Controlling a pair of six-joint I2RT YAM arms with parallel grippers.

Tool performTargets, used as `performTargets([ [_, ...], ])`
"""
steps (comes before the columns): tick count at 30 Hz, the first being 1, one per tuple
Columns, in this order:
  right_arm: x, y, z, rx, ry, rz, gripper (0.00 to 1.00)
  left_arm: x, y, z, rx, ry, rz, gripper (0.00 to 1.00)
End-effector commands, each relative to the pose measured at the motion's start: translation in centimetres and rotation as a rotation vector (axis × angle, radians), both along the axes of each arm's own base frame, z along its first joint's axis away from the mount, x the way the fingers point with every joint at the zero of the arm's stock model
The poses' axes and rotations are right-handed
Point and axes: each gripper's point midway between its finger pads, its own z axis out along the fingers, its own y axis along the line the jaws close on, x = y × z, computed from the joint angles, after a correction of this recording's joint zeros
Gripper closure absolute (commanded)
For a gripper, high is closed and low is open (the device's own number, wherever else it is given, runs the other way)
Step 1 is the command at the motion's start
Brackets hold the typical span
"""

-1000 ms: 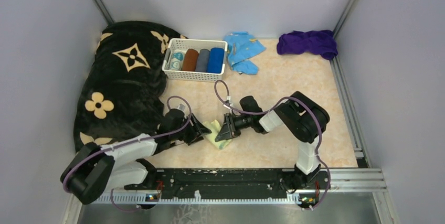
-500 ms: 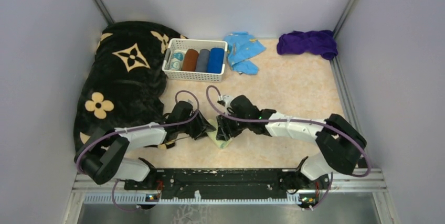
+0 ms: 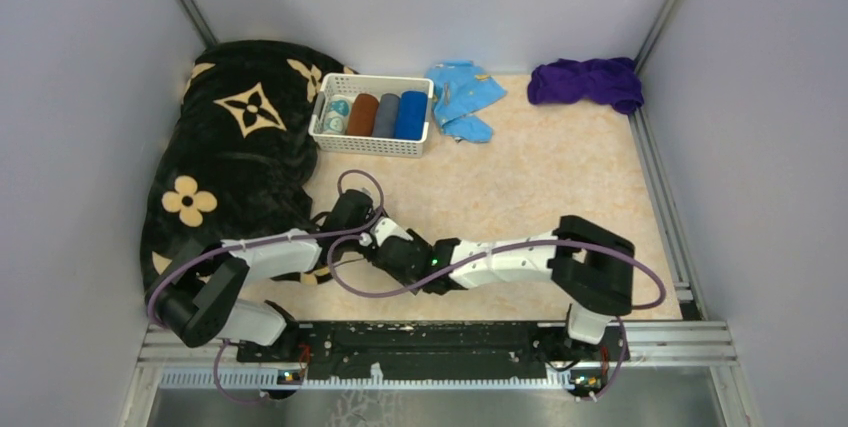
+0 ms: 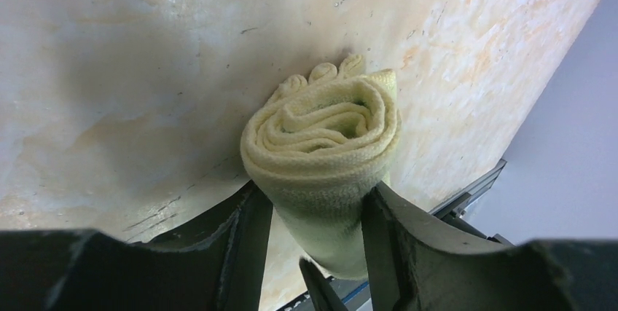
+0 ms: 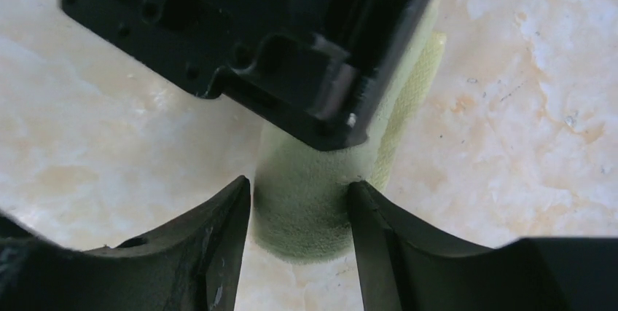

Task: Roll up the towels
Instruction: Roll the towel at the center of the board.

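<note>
Left wrist view showed the left gripper (image 4: 317, 216) squeezing the rolled yellow towel (image 4: 321, 143) on the table (image 4: 146, 49), at the near side. The right gripper (image 5: 300, 216) hugged its other end.

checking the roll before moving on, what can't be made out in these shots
Top view: the yellow towel is hidden under the left gripper and right gripper.
Left wrist view: its lower end faces away, between the fingers.
Right wrist view: its far part is covered by the left gripper; whether the right fingers squeeze or just flank it is unclear.
Top view: the basket's leftmost roll is too small to identify.
</note>
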Motion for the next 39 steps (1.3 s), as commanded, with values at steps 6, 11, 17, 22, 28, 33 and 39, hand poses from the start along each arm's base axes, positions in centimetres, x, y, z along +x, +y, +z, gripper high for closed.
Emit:
performTargets([
  [6, -1.3, -3.4, -4.2, -0.196, 0.009, -0.093, 0.68, -1.2, 2.2, -2.1, 0.126, 0.043, 0.025, 0.38],
  [11, -3.3, -2.6, -4.5, -0.006, 0.186, -0.069, 0.83, -1.4, 2.1, -0.2, 0.052, 0.004, 0.05, 0.29],
  [17, -4.1, -1.6, -2.9, 0.292, 0.386, -0.065, 0.85, -2.4, 1.8, 2.3, -0.084, -0.065, 0.052, 0.18],
  [22, -4.3, -1.3, -2.2, 0.49, 0.536, -0.064, 0.85, -2.7, 0.2, 3.3, -0.181, -0.098, 0.009, 0.17],
  [28, -4.3, -1.6, -2.9, 0.597, 0.664, -0.08, 0.85, -2.5, -1.7, 2.6, -0.23, -0.1, -0.024, 0.2],
  [33, -3.8, -2.4, -3.9, 0.615, 0.725, -0.148, 0.86, -3.0, -2.5, 1.4, -0.233, -0.049, -0.042, 0.28],
  [39, -3.4, -2.5, -4.8, 0.622, 0.77, -0.189, 0.86, -4.0, -3.0, 0.6, -0.216, -0.02, -0.051, 0.34],
])
